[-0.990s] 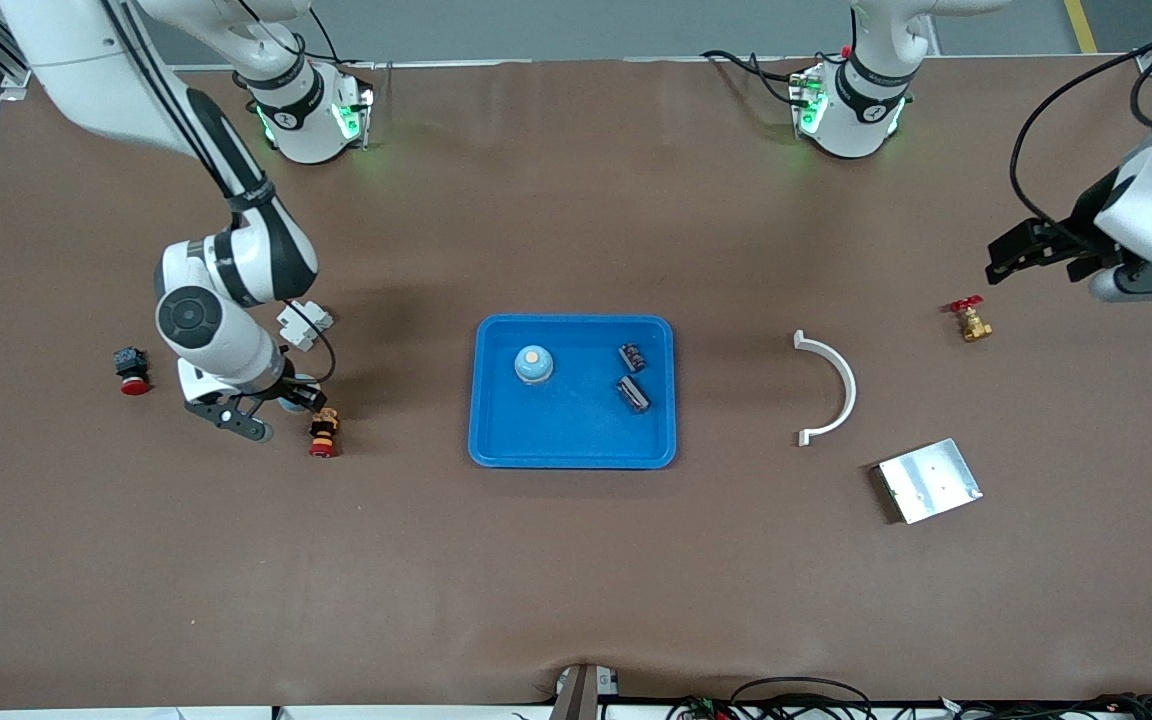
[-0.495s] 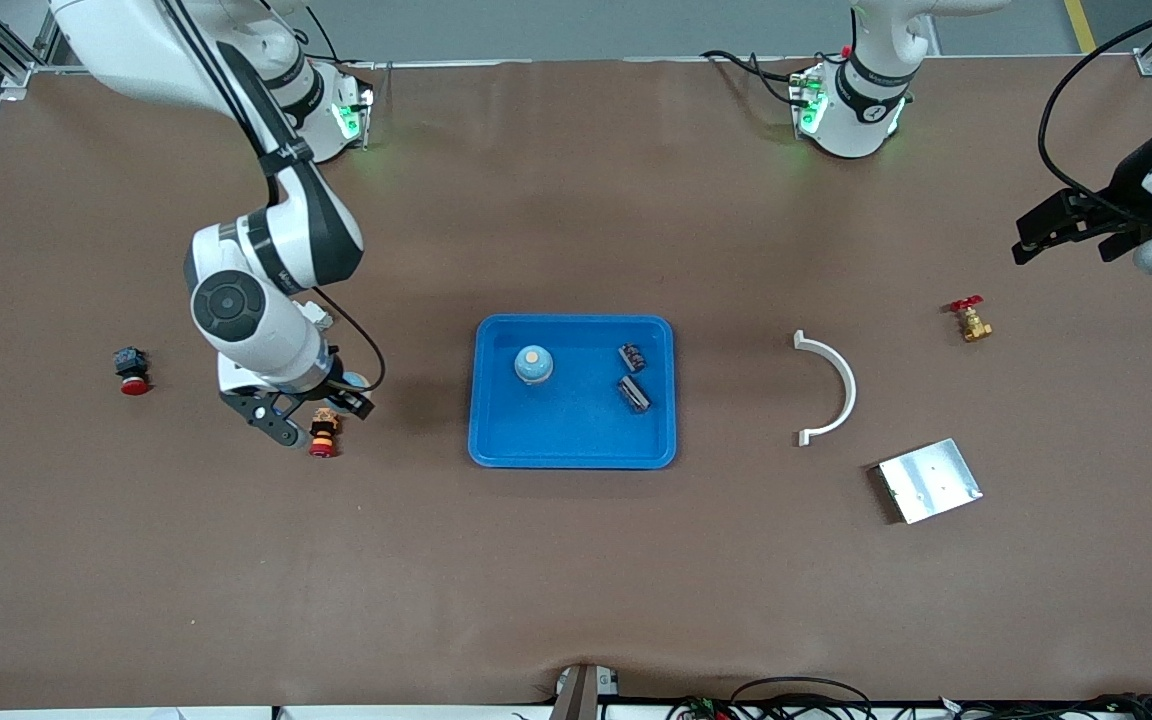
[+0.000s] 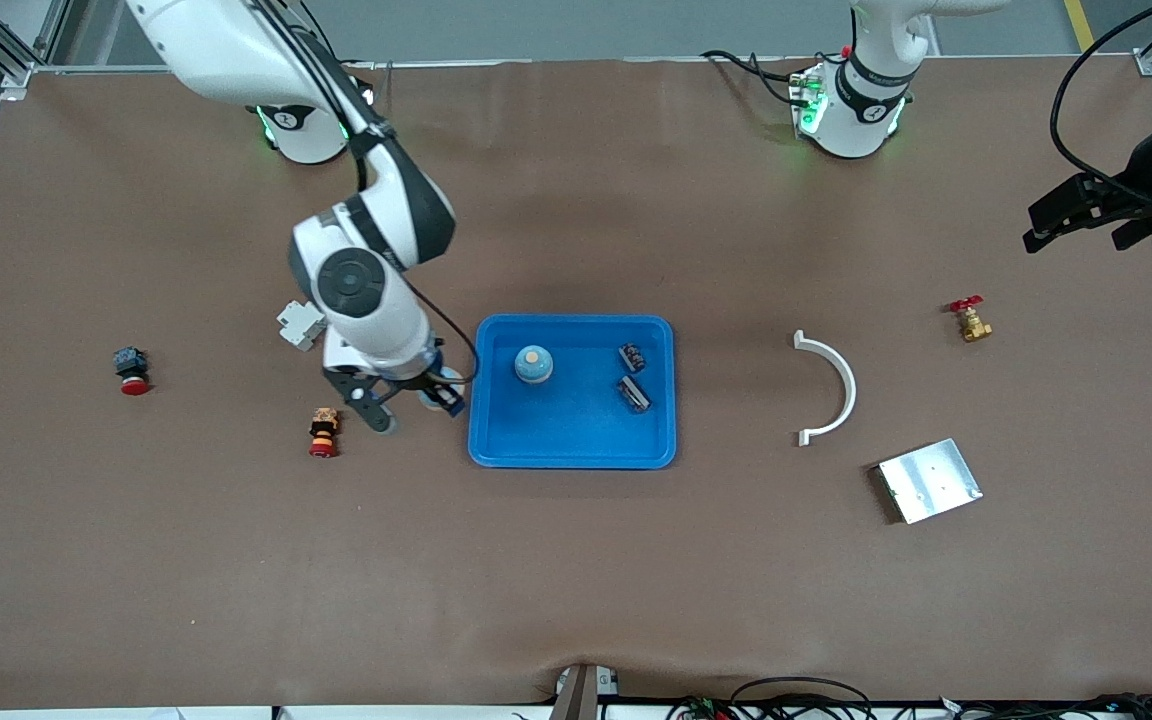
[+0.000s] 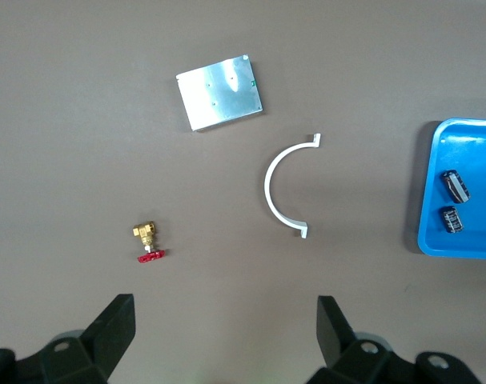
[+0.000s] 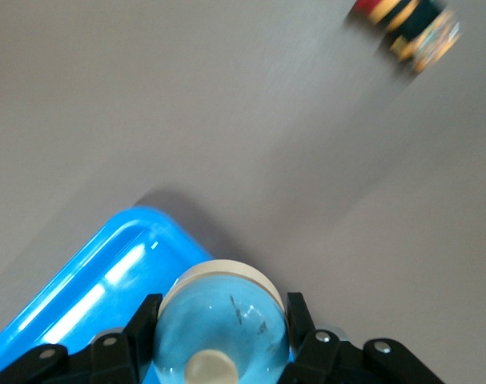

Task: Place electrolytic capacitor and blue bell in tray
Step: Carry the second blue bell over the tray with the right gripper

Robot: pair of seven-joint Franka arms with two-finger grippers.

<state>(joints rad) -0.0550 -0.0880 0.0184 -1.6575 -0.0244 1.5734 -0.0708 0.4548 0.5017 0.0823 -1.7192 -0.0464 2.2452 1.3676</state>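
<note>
At the centre of the front view lies the blue tray (image 3: 573,440), holding one blue bell (image 3: 533,364) in its upper part and two dark capacitors (image 3: 633,377) side by side toward its other end. Just over the tray's edge, at frame left of it, the right gripper (image 3: 414,400) is clamped on a second blue bell (image 5: 223,314), its fingers (image 5: 138,330) pressed against the dome's sides. A small red and yellow stacked part (image 3: 322,431) sits lower left of that gripper. At the upper right of the frame the left gripper (image 3: 1086,212) hangs with jaws spread wide over bare table, above a brass valve (image 3: 971,320); a white curved bracket (image 3: 829,386) and a silver plate (image 3: 929,479) lie lower.
</note>
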